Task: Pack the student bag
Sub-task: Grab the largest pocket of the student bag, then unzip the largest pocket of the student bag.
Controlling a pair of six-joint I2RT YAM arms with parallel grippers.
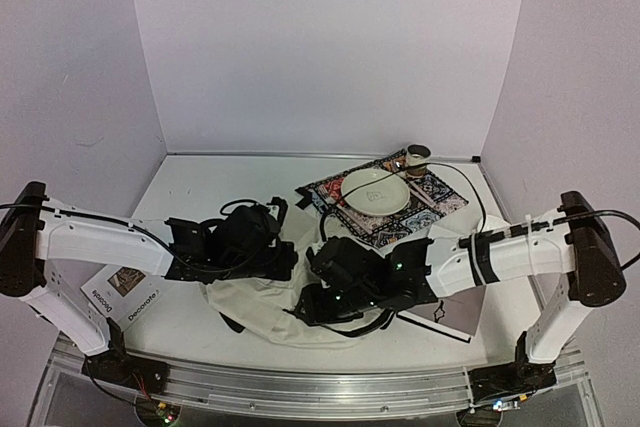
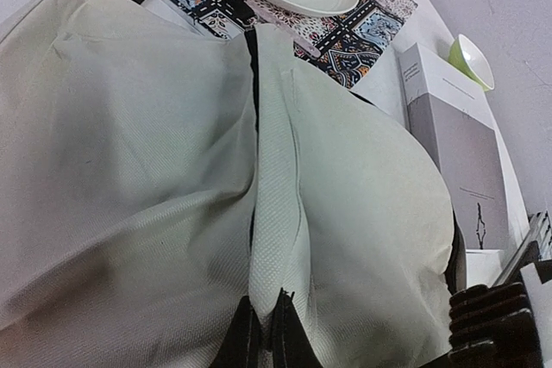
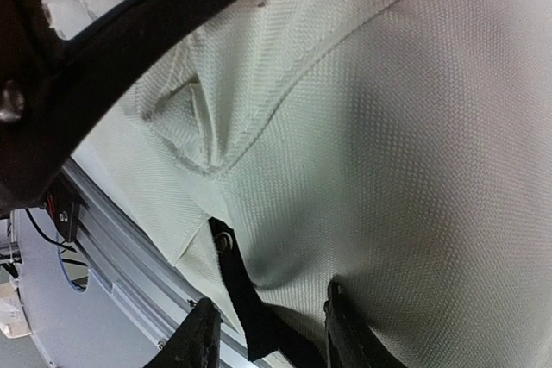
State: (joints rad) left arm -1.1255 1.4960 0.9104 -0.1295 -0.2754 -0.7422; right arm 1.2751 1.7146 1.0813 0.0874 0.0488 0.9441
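The student bag (image 1: 262,305) is a cream fabric backpack lying slumped between my two arms near the table's front. It fills the left wrist view (image 2: 129,170) and the right wrist view (image 3: 405,127). My left gripper (image 1: 284,261) is shut on a raised fold of the bag's fabric (image 2: 274,239), its jaws pinched together (image 2: 272,325). My right gripper (image 1: 316,297) is low at the bag's right side. Its fingers (image 3: 197,338) stand apart, with a black strap (image 3: 241,299) and a bulge of cream fabric between them. They are not closed on either.
A patterned placemat (image 1: 440,199) with a cream plate (image 1: 375,190) lies behind the bag, a cup (image 1: 417,156) beyond it. A grey-white book (image 2: 453,144) lies right of the bag, a green bowl (image 2: 471,59) past it. Another book (image 1: 125,295) lies at front left. The metal rail (image 3: 112,247) runs along the front edge.
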